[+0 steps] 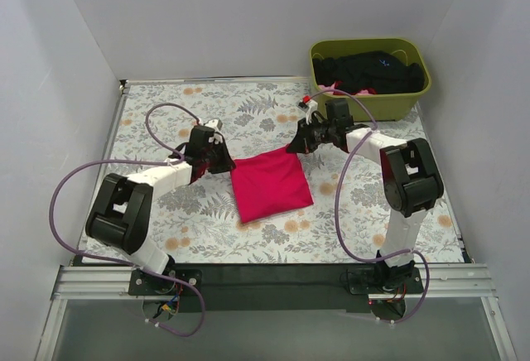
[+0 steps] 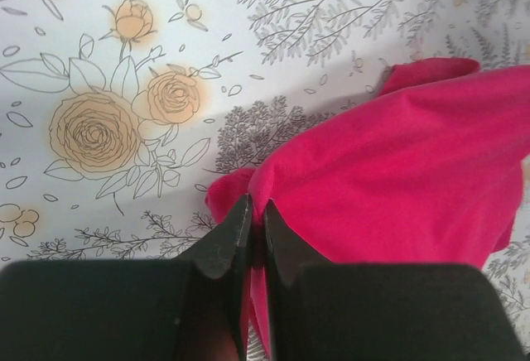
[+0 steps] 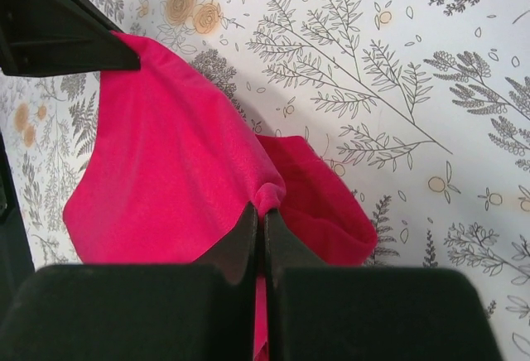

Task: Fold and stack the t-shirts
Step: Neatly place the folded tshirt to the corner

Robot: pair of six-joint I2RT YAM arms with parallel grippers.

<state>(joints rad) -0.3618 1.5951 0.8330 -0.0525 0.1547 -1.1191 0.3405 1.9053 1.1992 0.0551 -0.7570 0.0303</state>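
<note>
White walls close in a table (image 1: 273, 241) covered with a floral print, with the two arm bases bolted along its near edge. At the middle of the table lies the red t-shirt (image 1: 269, 185), folded into a compact, roughly square packet that sits slightly askew, its near edge flat on the surface.

At the packet's far left corner, the left gripper (image 1: 225, 162) has its fingers drawn almost together on a fold of the red cloth; its wrist view shows the fabric pinched between the tips. At the far right corner, the right gripper (image 1: 294, 146) is likewise clamped on the fabric, and a loose loop of cloth bulges beside its tips.

Farther back, at the far right, a green bin (image 1: 373, 106) holds a heap of black t-shirts (image 1: 373, 69), unfolded.

Judging from this, the red shirt is well into its folding, perhaps with a last fold or a tidy-up left, while no stack exists yet. The garments in the bin all remain to be taken out, folded and piled.
</note>
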